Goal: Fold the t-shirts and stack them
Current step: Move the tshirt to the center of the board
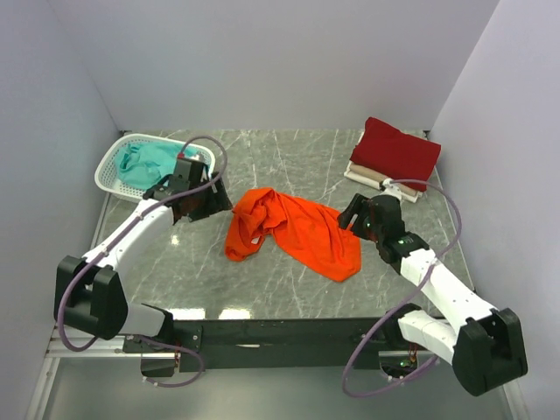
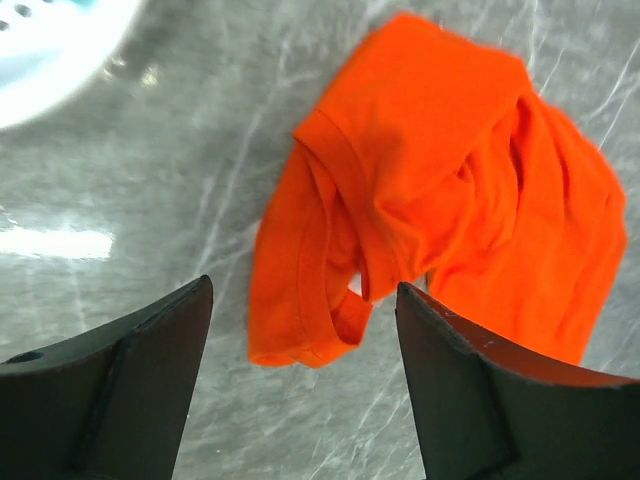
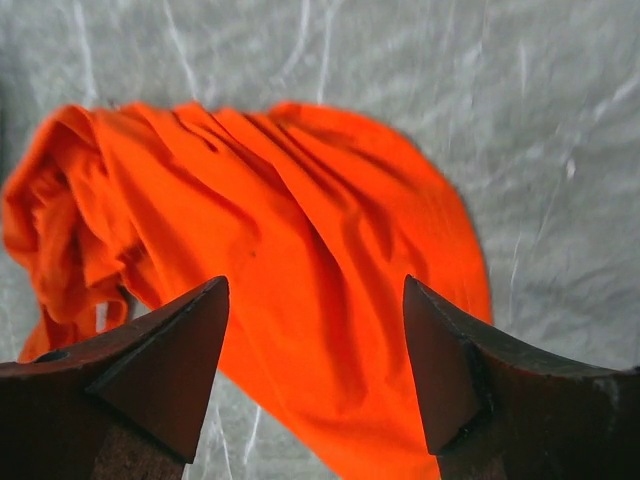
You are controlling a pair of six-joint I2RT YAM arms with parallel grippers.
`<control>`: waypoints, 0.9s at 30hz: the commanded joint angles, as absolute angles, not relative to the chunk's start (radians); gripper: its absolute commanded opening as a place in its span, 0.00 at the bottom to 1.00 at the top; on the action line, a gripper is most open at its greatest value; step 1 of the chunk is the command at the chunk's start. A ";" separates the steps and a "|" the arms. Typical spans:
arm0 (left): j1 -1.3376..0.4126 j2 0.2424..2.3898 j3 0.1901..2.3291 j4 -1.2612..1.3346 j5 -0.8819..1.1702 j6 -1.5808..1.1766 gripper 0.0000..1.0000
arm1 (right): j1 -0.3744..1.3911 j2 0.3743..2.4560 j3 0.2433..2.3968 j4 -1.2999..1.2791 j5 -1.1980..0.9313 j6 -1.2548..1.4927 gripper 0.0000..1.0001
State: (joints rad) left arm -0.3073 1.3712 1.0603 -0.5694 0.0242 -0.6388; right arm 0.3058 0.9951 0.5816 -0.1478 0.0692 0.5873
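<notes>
A bright orange t-shirt (image 1: 293, 229) lies crumpled in the middle of the marble table; it also shows in the left wrist view (image 2: 440, 180) and the right wrist view (image 3: 290, 240). A folded dark red t-shirt (image 1: 395, 150) lies on a folded cream-white t-shirt (image 1: 366, 177) at the back right. A teal t-shirt (image 1: 147, 164) sits bunched in the basket. My left gripper (image 1: 213, 203) is open and empty, just left of the orange shirt (image 2: 305, 290). My right gripper (image 1: 352, 215) is open and empty at the shirt's right edge (image 3: 315, 285).
A white plastic lattice basket (image 1: 114, 162) stands at the back left. Grey walls close in the table on three sides. The table's front edge (image 1: 289, 313) runs just ahead of the arm bases.
</notes>
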 commanded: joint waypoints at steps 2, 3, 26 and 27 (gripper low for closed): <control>-0.377 1.371 0.991 -0.508 0.028 -0.661 0.78 | 0.322 1.051 0.561 -0.207 0.078 0.686 0.75; -0.388 1.377 0.982 -0.505 0.031 -0.664 0.78 | 0.324 1.067 0.560 -0.225 0.078 0.695 0.75; -0.477 1.601 1.080 -0.425 0.091 -0.773 0.74 | 0.434 1.111 0.483 -0.431 0.140 0.894 0.70; -0.477 1.608 1.075 -0.417 0.095 -0.773 0.74 | 0.434 1.112 0.482 -0.431 0.140 0.896 0.70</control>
State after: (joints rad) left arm -0.4706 1.5993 1.0367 -0.4171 0.1081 -0.7650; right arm 0.4236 1.1259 0.4892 -0.4023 0.1078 0.8665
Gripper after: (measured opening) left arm 0.741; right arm 0.702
